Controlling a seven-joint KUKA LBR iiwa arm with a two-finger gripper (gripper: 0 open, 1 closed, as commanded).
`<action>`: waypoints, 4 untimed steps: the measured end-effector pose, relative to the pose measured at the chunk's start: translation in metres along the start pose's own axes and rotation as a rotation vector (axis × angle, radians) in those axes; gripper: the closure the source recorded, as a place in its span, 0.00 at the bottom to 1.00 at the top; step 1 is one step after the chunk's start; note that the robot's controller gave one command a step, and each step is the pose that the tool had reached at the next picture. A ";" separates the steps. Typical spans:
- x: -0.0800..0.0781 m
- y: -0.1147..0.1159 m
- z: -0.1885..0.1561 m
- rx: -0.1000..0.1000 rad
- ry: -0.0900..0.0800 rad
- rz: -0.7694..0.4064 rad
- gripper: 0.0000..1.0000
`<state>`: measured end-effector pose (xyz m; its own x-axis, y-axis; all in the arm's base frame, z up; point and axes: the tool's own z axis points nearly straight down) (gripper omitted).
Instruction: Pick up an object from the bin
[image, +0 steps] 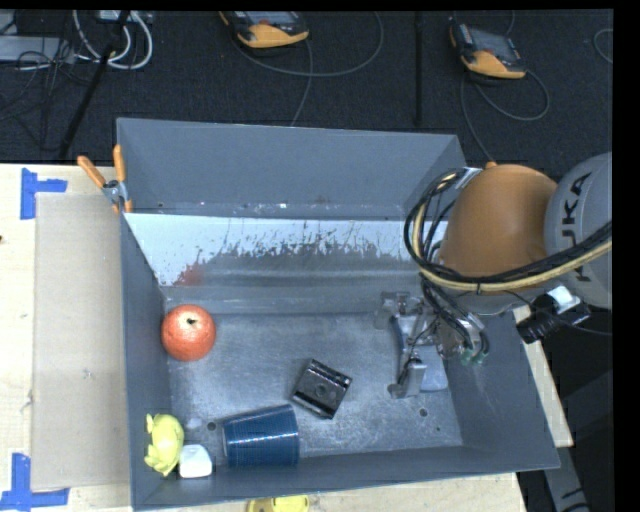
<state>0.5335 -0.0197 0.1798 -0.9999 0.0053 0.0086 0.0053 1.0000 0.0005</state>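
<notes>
Starting from the fingers (404, 384): they were pointed down at the right side of the floor of the grey bin (300, 170). As far as could be made out, they were set a little apart. Nothing was held between them, only bare speckled metal. The gripper (416, 380) was hung low, and whether the tips were actually on the floor couldn't be told.

The nearest thing was a small flat black block (321, 387), laid at a tilt on the floor toward the view's left of the fingers. It was near but clearly apart from them and not touched.

A bit further out, a dark blue cup (261, 437) was tipped on its side just beside the block, closer to the front wall. A little white lump (195, 461) and a yellow toy (164, 443) were tucked into the front left corner. A red-orange ball (188, 332), kinda apple-looking, was parked by the left wall, well apart from the gripper.

Above the gripper, the wrist was capped by an orange cover (500, 225), with black and yellow cables (425, 250) looped around it.
</notes>
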 end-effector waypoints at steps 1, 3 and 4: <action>-0.002 0.000 -0.004 0.000 -0.008 -0.001 0.00; -0.002 0.064 0.087 0.000 -0.005 0.037 0.00; 0.017 0.085 0.055 0.001 -0.007 -0.018 0.00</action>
<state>0.5160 0.0656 0.1247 -0.9999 -0.0125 0.0016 -0.0125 0.9999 -0.0001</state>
